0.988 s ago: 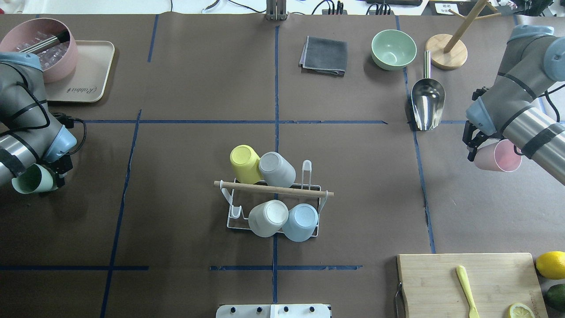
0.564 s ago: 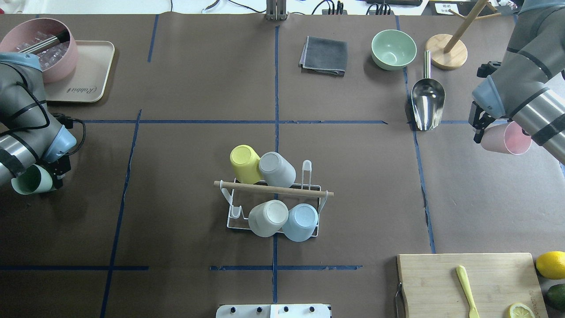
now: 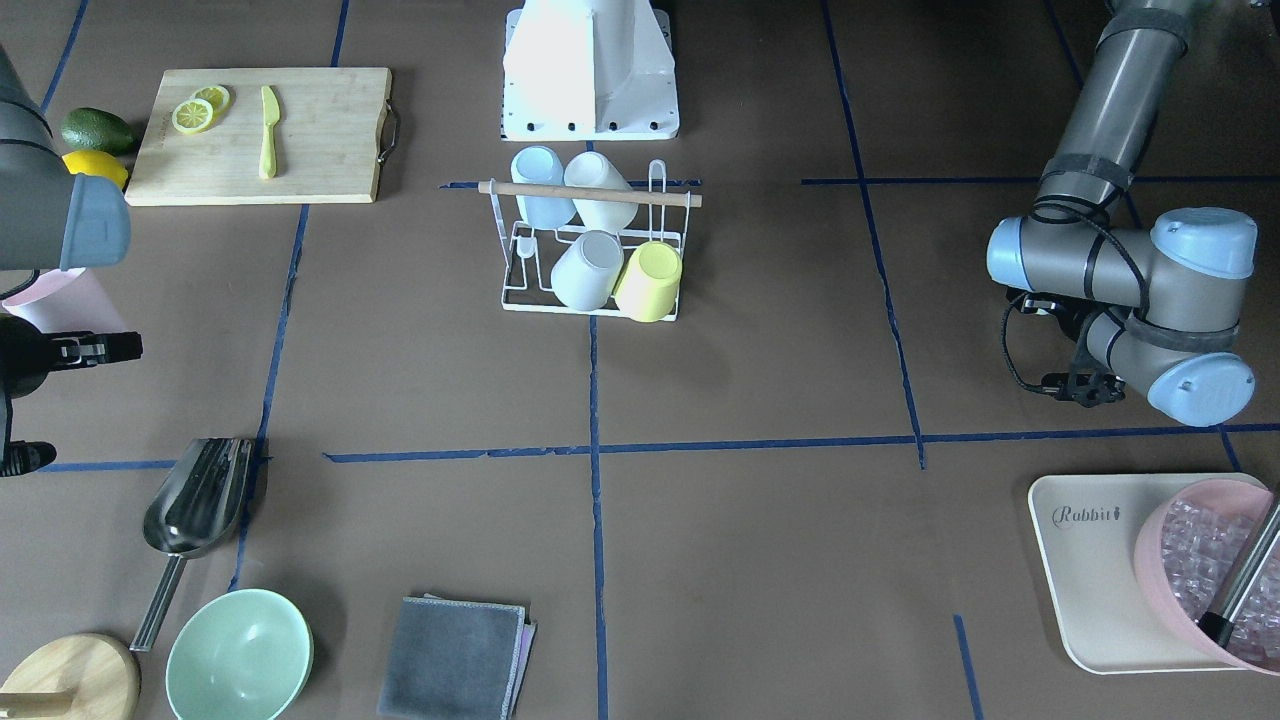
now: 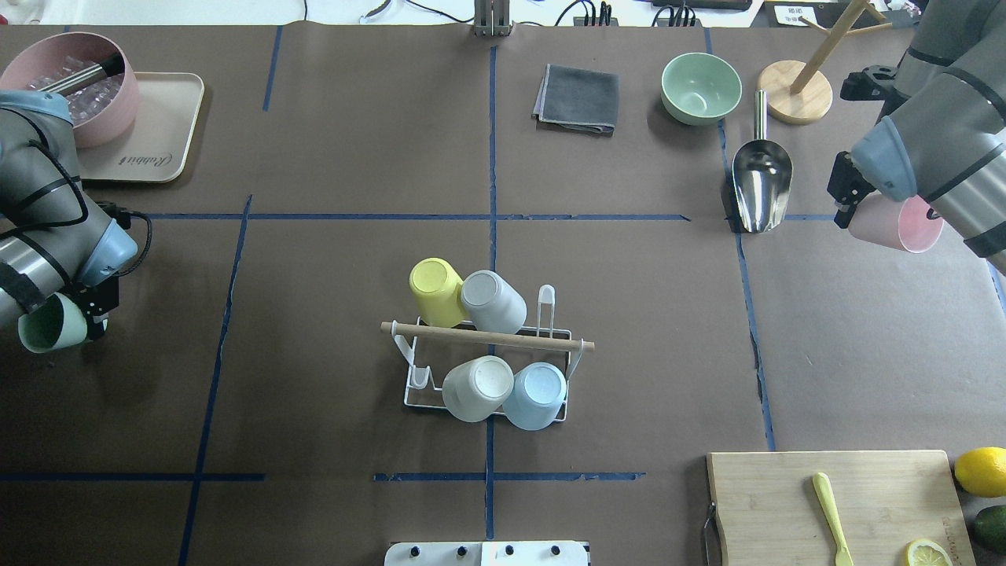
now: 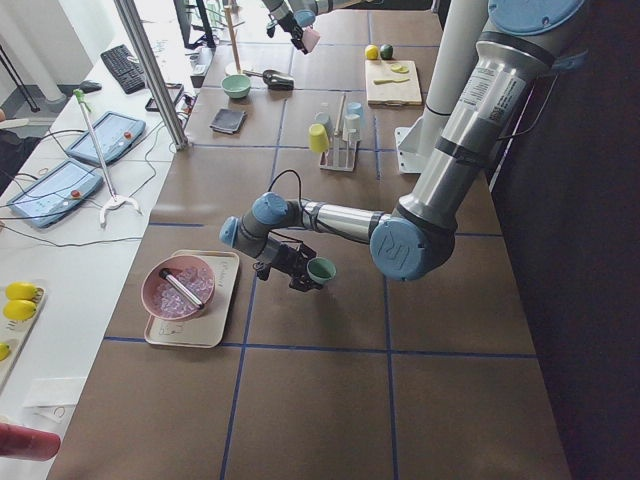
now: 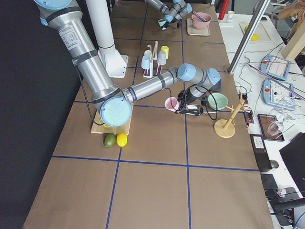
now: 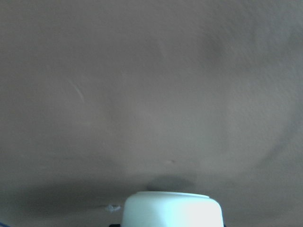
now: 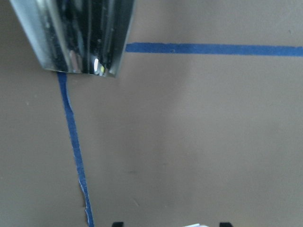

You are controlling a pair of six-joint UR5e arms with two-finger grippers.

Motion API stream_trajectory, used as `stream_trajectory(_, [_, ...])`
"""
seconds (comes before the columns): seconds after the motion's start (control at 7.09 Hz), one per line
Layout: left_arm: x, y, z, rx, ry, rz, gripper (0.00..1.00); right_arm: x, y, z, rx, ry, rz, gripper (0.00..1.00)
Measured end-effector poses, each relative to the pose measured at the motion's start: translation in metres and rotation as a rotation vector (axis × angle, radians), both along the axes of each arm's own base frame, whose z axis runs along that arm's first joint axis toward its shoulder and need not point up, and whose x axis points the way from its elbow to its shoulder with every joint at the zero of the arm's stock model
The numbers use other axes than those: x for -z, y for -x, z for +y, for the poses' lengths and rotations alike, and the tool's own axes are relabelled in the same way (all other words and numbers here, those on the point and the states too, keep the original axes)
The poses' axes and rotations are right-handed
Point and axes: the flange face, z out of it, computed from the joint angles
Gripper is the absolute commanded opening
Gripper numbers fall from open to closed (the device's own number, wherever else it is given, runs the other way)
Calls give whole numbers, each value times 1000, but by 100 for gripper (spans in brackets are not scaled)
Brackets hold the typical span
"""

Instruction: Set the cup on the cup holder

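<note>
Cup holder [image 4: 487, 339], a white wire rack under a pale wooden rod, stands mid-way along the bench [image 4: 314, 157] bearing four upturned cups [image 4: 478, 387]. Left hand [image 4: 93, 314] grips a mint-green cup [image 4: 49, 324], right hand [image 4: 847, 206] a pink cup [image 4: 896, 222], both well apart from it.

A pink bowl [image 4: 114, 118] sits on a tray [image 4: 167, 118] far left. A green bowl [image 4: 700, 88] and metal scoop [image 4: 761, 185] lie far right, a cutting board [image 4: 766, 503] near right.

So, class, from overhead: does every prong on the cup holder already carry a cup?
No: on the cup holder, prongs beside the grey cup and the white cup stand bare.
</note>
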Motion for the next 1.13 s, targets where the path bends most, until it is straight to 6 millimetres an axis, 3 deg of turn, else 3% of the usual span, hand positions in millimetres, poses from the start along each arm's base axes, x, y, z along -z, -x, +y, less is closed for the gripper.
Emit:
stream_trajectory(0.14, [11,4,-3,8,-13,10,4,21,-5,-1,-8,-78,-19,0])
stream_trajectory(0.28, [26,11,-8,22,-39,26,4,41,-7,-4,-13,-138,-21,8])
stream_trajectory(0.42, [47,22,-16,41,-84,49,4,60,-9,-4,-24,-180,-16,10])
stream_trajectory(0.56, [66,31,-23,58,-137,77,5,73,-5,-2,-24,-223,-27,0])
stream_trajectory(0.85, [94,40,-46,72,-328,149,5,79,19,-10,47,-405,-150,0])
stream_trajectory(1.13, [123,47,-71,133,-551,208,5,84,29,-18,73,-513,-260,2])
